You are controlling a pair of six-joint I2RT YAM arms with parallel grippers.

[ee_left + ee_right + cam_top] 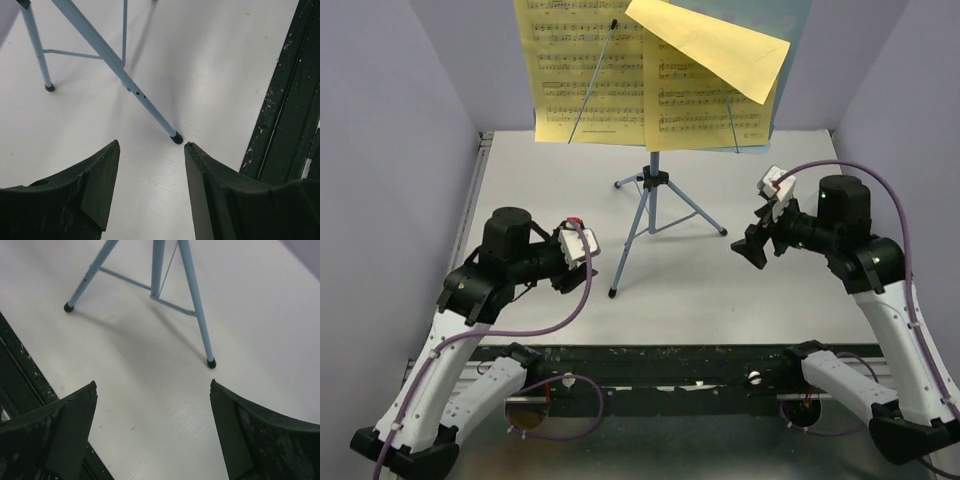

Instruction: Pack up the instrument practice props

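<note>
The light-blue music stand [653,182] is upright at the middle back of the white table. Its tripod legs are spread out. Yellow sheet-music pages [585,65] cover its desk, and one page [715,45] lies tilted across the top right. My left gripper [582,272] is open and empty just left of the near leg. In the left wrist view that leg's foot [176,138] lies just beyond the open left gripper [151,145]. My right gripper [752,247] is open wide and empty, right of the tripod. The right gripper [152,385] hangs over bare table short of the legs [195,300].
A dark rail [660,365] runs along the table's near edge and also shows as the dark rail [285,110] and the dark rail [15,375] in the wrist views. Purple walls [390,150] close in the left, right and back.
</note>
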